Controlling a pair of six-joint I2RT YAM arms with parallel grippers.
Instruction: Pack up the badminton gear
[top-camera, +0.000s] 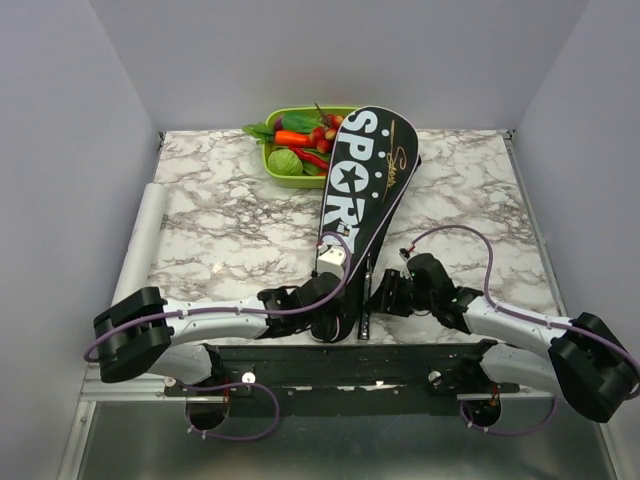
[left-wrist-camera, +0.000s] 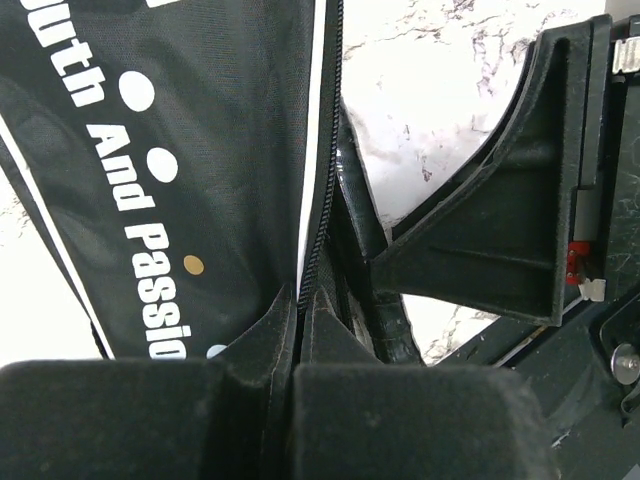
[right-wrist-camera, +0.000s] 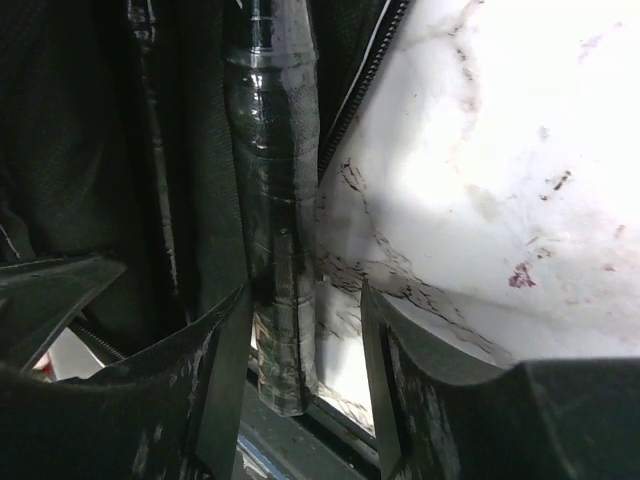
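From above, we see the bag lying lengthwise away from us, its narrow end by the left gripper and right gripper. At the left wrist, the gripper is pressed together on the bag's zipper edge. At the right wrist, the jaws stand spread around a racket handle that runs along the bag.

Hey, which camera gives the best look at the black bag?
The top external view: the whole bag is in frame, its SPORT lettering readable. The left wrist view shows the bag's fabric, lettering and zip up close. The right wrist view shows some dark fabric and zip beside a handle.
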